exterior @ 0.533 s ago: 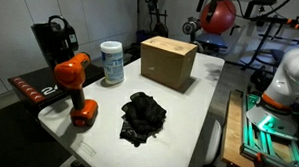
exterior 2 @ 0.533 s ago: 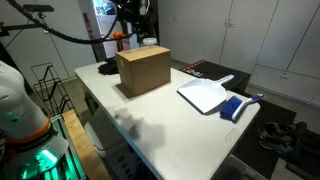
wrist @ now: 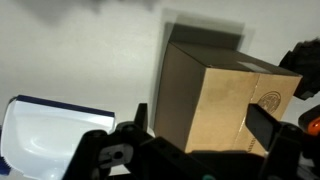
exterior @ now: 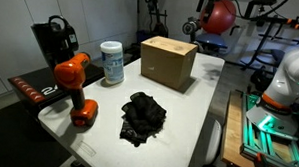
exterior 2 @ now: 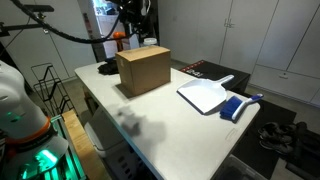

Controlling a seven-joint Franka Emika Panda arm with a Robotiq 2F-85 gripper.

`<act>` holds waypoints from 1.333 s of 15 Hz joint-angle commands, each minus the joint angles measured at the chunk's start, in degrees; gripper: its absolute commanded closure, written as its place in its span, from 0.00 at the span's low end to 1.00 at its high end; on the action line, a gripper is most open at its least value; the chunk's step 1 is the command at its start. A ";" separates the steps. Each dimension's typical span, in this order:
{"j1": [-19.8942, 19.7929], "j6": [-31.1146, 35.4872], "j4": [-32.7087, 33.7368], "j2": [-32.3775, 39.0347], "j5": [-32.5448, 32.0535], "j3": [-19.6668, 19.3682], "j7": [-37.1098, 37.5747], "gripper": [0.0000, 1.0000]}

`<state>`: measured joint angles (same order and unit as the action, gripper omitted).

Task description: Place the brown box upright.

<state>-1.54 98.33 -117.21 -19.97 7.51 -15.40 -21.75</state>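
Note:
The brown box [exterior: 167, 61] is a plain cardboard box resting on the white table [exterior: 198, 115]. It also shows in an exterior view [exterior 2: 143, 69]. Only closed faces show, and its open side is hidden. In the wrist view the box [wrist: 215, 90] lies below and between my two dark fingers. My gripper [wrist: 205, 125] is open and empty, hovering above the box and apart from it. The gripper itself shows at the top edge of the second exterior view.
A white canister [exterior: 111, 62], an orange drill [exterior: 74, 86] and a black cloth [exterior: 143, 115] lie near the box. A black machine [exterior: 53, 40] stands at the table's edge. A white dustpan [exterior 2: 205, 95] and a blue brush [exterior 2: 238, 105] lie beyond the box.

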 commanded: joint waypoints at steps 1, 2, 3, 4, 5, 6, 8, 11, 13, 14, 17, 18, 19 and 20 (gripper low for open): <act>-1.47 6.09 0.76 4.66 -0.17 2.59 3.83 0.00; -0.92 7.72 0.90 5.98 1.92 2.35 2.11 0.00; -1.00 9.77 0.75 6.95 2.30 2.77 2.30 0.00; -1.01 10.89 0.50 7.93 2.28 3.41 2.98 0.00; -1.04 11.89 0.45 8.87 2.43 3.78 3.10 0.00; -1.02 12.55 0.35 9.97 2.36 4.12 2.72 0.00; -1.05 14.13 0.13 11.85 2.98 4.53 1.44 0.00; -1.13 17.13 -0.25 13.75 4.16 5.08 -1.16 0.00; -1.27 17.94 -0.42 14.85 5.18 5.36 -2.66 0.00; -1.40 17.36 -0.20 15.45 5.56 5.42 -3.00 0.00; -1.64 17.63 -0.39 16.63 7.96 5.50 -5.94 0.00; -1.82 17.48 -0.28 17.08 8.01 5.61 -6.31 0.00; -1.97 17.18 -0.24 17.39 7.92 5.71 -6.42 0.00; -2.13 16.65 -0.15 17.68 8.20 5.74 -6.37 0.00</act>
<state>-2.41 115.02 -117.24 -3.39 13.93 -10.56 -26.34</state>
